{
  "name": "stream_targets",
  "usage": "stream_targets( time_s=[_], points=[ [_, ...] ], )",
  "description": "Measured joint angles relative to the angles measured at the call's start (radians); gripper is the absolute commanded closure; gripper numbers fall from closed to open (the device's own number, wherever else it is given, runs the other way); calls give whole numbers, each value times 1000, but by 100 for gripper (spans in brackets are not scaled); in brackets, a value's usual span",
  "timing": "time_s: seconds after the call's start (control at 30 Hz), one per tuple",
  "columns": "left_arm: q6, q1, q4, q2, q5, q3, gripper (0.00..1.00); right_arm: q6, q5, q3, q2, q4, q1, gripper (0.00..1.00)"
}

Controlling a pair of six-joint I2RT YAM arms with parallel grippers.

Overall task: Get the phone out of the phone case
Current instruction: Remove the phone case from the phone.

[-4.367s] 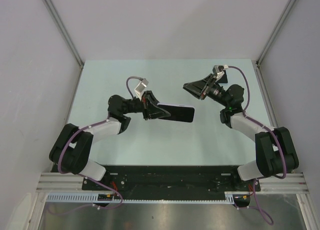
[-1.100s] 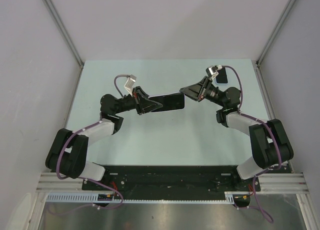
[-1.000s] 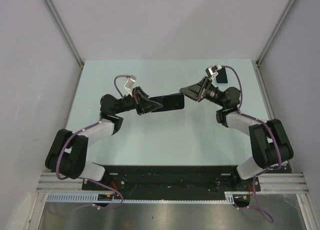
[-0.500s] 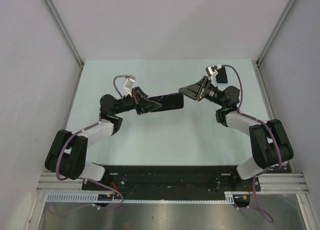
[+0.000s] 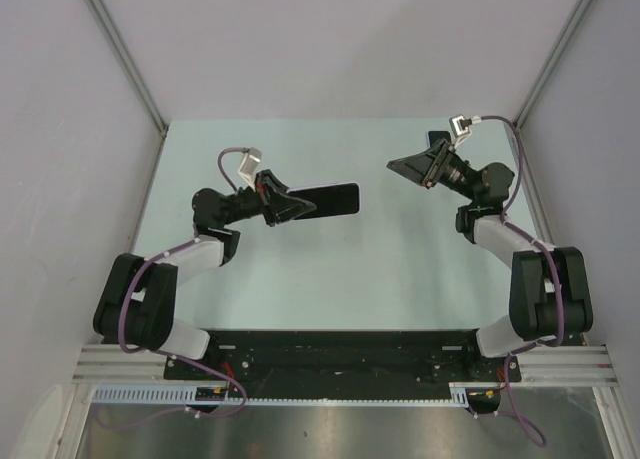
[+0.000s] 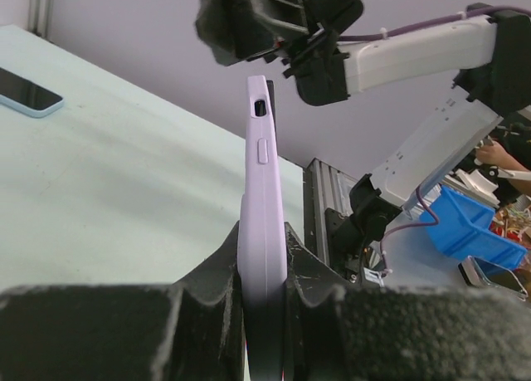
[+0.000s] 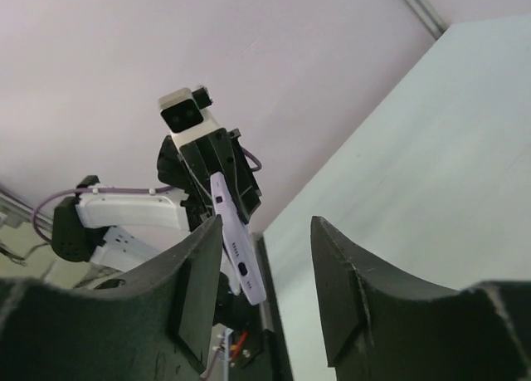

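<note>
Above the middle of the table (image 5: 330, 279), our left claw (image 6: 262, 248) is clamped on one end of the lilac phone case (image 6: 259, 190), holding it on edge in the air. The phone (image 5: 330, 199) looks still seated inside. Our right claw (image 5: 393, 164) has just left the far end, spread its jaws and backed off empty, so we judge that the phone still has to come out.

The phone case (image 6: 261, 190) is pale lilac, the phone (image 5: 330, 198) black. The surface (image 5: 380, 269) is pale mint green. The left end effector (image 5: 305, 207) and right end effector (image 5: 397, 165) are black, the cables (image 5: 232, 159) purple.
</note>
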Motion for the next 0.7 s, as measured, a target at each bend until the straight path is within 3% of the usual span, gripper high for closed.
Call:
stream_targets(
  time_s=[0.1,0.23,0.4,0.7],
  points=[
    [-7,37,2,13,7,0,100,-124,-29,16,-47,-79,-9,42],
    [-10,72,5,35,8,0,100,-452,-42,78,-143,-375,13,37],
    [-8,86,5,50,14,0,100,-898,-61,128,-214,-723,99,36],
    [-10,86,6,23,80,0,100,-1463,-103,128,-190,-1197,258,38]
  ],
)
